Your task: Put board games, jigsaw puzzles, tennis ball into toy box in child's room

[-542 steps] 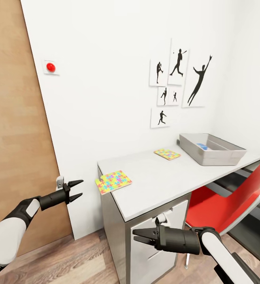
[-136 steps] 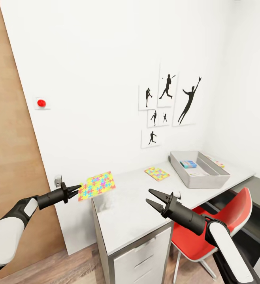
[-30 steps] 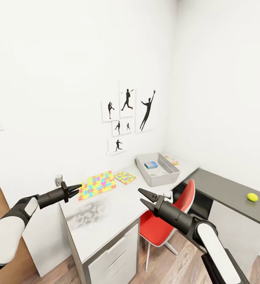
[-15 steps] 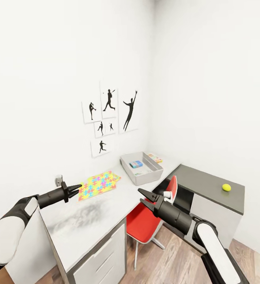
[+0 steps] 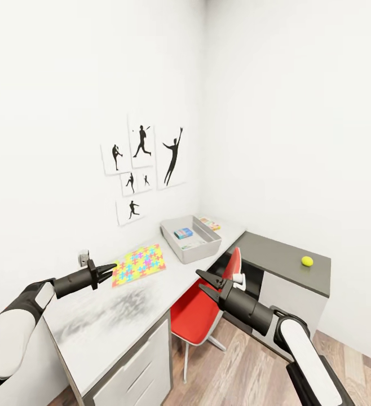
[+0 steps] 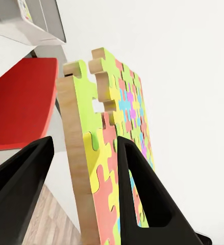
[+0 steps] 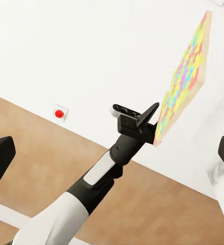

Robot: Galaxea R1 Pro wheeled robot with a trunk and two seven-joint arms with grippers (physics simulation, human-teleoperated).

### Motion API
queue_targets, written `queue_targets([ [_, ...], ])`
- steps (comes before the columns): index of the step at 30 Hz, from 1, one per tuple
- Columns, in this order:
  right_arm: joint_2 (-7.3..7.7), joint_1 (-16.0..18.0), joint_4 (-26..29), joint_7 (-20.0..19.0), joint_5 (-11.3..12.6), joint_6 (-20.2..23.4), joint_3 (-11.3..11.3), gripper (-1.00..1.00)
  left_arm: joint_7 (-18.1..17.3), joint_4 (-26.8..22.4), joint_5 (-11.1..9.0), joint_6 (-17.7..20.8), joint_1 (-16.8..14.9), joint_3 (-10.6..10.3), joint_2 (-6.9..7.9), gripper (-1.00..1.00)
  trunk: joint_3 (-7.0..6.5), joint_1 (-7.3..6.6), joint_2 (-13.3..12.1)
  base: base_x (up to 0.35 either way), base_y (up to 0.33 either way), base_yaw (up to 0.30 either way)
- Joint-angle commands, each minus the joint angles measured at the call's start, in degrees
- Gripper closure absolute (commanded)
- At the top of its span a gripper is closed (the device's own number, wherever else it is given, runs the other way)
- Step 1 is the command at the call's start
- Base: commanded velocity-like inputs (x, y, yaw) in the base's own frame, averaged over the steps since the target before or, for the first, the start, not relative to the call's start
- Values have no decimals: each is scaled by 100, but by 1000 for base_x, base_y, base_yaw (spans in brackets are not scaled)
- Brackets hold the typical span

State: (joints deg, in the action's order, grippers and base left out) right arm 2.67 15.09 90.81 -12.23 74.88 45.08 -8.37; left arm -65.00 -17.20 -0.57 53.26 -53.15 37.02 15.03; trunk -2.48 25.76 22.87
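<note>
The jigsaw puzzle (image 5: pixel 138 264) is held in the air by one edge, between the two fingers of the left gripper (image 5: pixel 107 271). In the left wrist view the mat (image 6: pixel 109 153) stands between the dark fingers (image 6: pixel 137 189), which are closed onto its two faces, and its wooden edge is turned to the camera. The right wrist view shows the same mat (image 7: pixel 184 80) edge-on at the tip of the left arm, in front of a white wall.

Below and behind it is the table (image 5: pixel 89 332) with its white top. Further along the top stands the grey toy box (image 5: pixel 189 239), with a blue board game (image 5: pixel 182 233) and one more flat item inside. Just behind the box lies another board game (image 5: pixel 210 224). The tennis ball (image 5: pixel 307 260) rests on the dark grey part of the desk, well apart from the box.

The right gripper (image 5: pixel 203 285) is over the red chair (image 5: pixel 199 307), its fingers spread apart and holding nothing.
</note>
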Motion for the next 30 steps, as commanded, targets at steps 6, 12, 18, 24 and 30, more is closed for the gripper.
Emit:
queue_targets([
  [6,-9,2,-2,-25,-19,10,1,-100,-4,1,-4,44,-2,15,0,100,3,2,4,0,0,-2],
  [12,-11,2,-2,-25,-23,10,8,-100,-4,5,-4,46,-2,9,6,100,3,2,4,0,0,0],
  [18,-9,2,-2,-25,-26,10,12,-100,-4,1,-4,44,-2,12,8,100,4,2,4,0,0,0],
  [24,3,2,-2,-25,-26,10,26,-100,-5,-1,-4,2,-2,7,5,100,6,2,4,35,-22,0],
  [30,13,2,-8,-25,-26,10,35,-100,-4,-2,-4,-15,-2,5,0,100,49,2,4,79,-59,0],
])
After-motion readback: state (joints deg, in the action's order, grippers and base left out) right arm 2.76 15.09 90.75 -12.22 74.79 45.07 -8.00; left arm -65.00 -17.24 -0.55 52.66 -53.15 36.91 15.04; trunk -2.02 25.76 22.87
